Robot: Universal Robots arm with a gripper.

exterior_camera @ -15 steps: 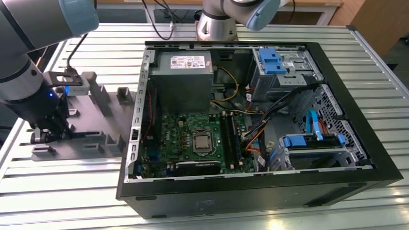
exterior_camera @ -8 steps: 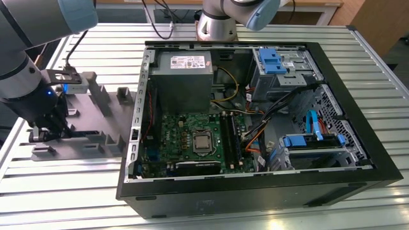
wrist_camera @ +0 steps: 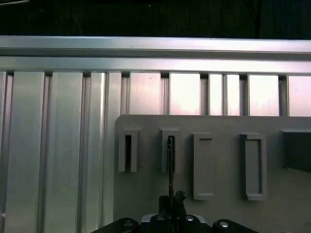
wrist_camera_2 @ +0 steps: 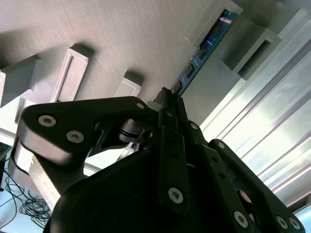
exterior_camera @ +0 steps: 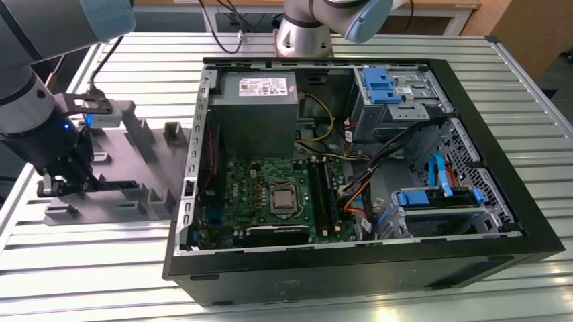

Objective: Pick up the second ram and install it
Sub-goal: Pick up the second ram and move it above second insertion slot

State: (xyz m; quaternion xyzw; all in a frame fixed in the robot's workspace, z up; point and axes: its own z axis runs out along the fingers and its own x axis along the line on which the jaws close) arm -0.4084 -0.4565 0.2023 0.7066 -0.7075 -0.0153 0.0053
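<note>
**Ram gripped at the tray — not yet installed**

The slatted table carries an open case across its middle and a grey tray near its edge at the exterior view's left. The green board lies in the case; I cannot tell whether any of its memory slots is filled. The arm stands over the tray, well apart from the case. In the second wrist view the blue ram stands on edge in the tray's slotted blocks, its far end in a block. The gripper is pinched onto its near end. The grasp looks made — the lift out, the carry to the board and the seating all appear undone.
</note>
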